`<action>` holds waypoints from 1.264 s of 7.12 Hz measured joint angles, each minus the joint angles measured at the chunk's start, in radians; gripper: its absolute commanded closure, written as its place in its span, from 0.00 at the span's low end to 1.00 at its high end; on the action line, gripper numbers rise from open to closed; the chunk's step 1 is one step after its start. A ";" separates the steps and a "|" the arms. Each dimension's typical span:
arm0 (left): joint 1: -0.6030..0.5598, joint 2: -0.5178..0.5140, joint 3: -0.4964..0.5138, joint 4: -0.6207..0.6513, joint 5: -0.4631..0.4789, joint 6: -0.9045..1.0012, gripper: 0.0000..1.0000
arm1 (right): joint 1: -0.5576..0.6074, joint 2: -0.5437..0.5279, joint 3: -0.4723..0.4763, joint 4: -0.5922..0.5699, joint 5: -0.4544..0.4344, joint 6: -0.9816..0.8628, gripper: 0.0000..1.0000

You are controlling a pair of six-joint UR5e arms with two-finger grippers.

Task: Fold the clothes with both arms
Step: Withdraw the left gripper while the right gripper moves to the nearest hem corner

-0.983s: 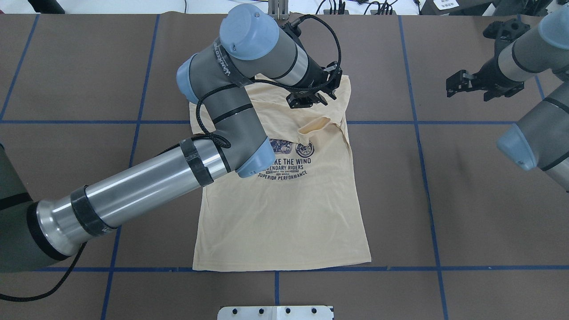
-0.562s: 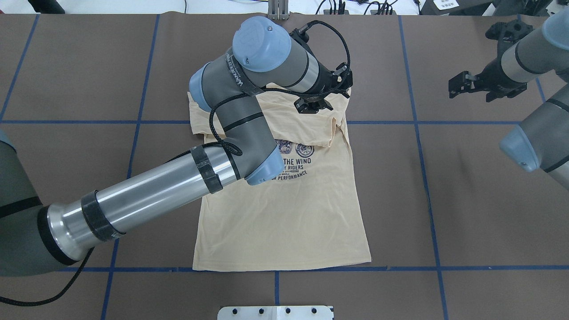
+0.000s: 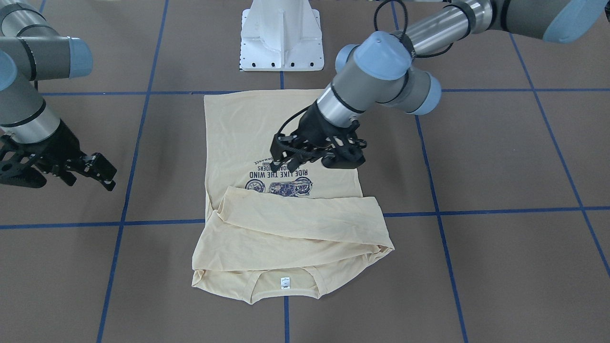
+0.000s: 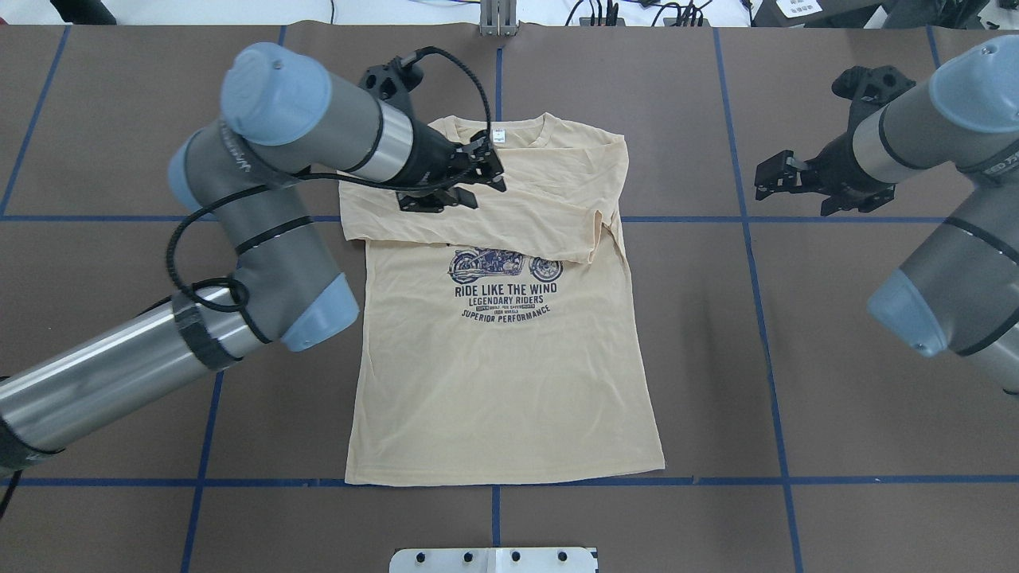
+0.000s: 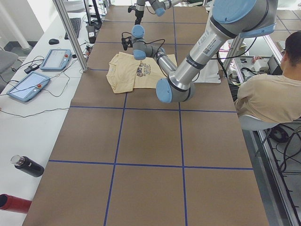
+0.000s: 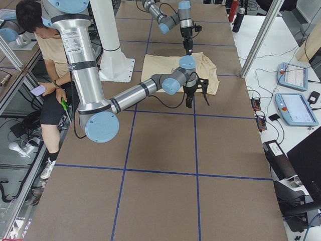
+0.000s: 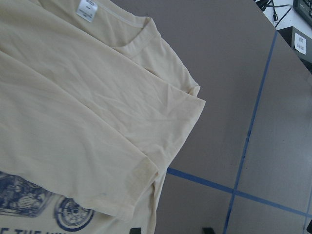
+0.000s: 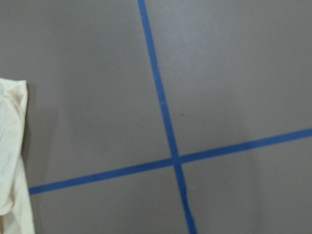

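Thin and limp, the T-shirt (image 4: 509,382) lies flat on the surface (image 4: 836,382), collar at 12 o'clock beneath my spread, empty left hand (image 4: 478,181); I'd pinch its 6 o'clock hem corners, and my right hand (image 4: 771,173) is fully parted.

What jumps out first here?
The cream T-shirt lies print-up mid-table, with both sleeves folded across its chest just above the motorcycle print. The left gripper hovers over those sleeves holding nothing. The right gripper hangs off to the side, clear of the shirt.
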 measured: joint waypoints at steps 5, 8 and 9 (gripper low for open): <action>-0.115 0.350 -0.294 0.106 -0.023 0.408 0.42 | -0.584 -0.058 0.221 -0.007 -0.447 0.676 0.10; -0.115 0.364 -0.293 0.107 -0.025 0.415 0.42 | -0.708 -0.094 0.214 -0.003 -0.482 0.836 0.16; -0.114 0.365 -0.293 0.107 -0.026 0.413 0.42 | -0.723 -0.100 0.212 -0.002 -0.487 0.864 0.16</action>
